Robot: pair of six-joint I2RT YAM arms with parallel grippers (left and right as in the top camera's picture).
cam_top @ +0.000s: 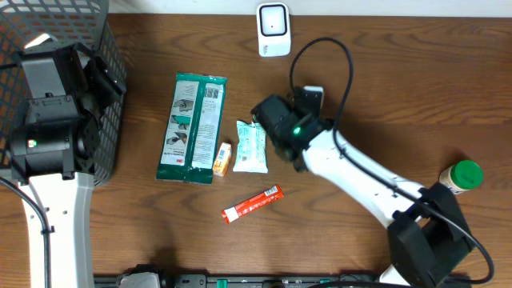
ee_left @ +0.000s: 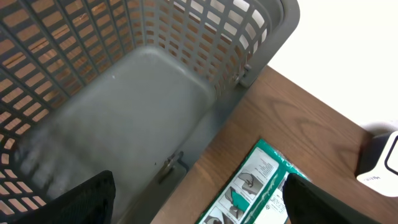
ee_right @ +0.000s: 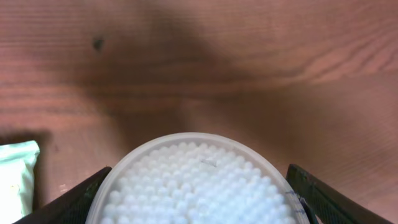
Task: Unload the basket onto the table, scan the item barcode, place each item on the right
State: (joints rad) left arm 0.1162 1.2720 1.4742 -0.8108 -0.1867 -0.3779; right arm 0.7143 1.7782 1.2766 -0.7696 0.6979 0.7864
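Observation:
In the right wrist view my right gripper (ee_right: pixel 196 202) is shut on a round clear tub of white cotton swabs (ee_right: pixel 196 177), one dark finger against each side of its rim, above bare wood. Overhead, the right gripper (cam_top: pixel 278 128) hangs mid-table and hides the tub. No barcode shows. A white scanner (cam_top: pixel 274 30) stands at the far edge, above and slightly left of that gripper. My left gripper (ee_left: pixel 199 208) is open and empty, straddling the basket's wall and the table; overhead the left gripper (cam_top: pixel 100 76) is at the basket's right side.
A grey mesh basket (cam_top: pixel 108 32) fills the far left corner. On the table lie a green-and-white packet (cam_top: pixel 192 128), a small yellow box (cam_top: pixel 222 158), a pale green pack (cam_top: pixel 251 147) and a red bar (cam_top: pixel 252 203). A green-lidded bottle (cam_top: pixel 462 176) stands at the right.

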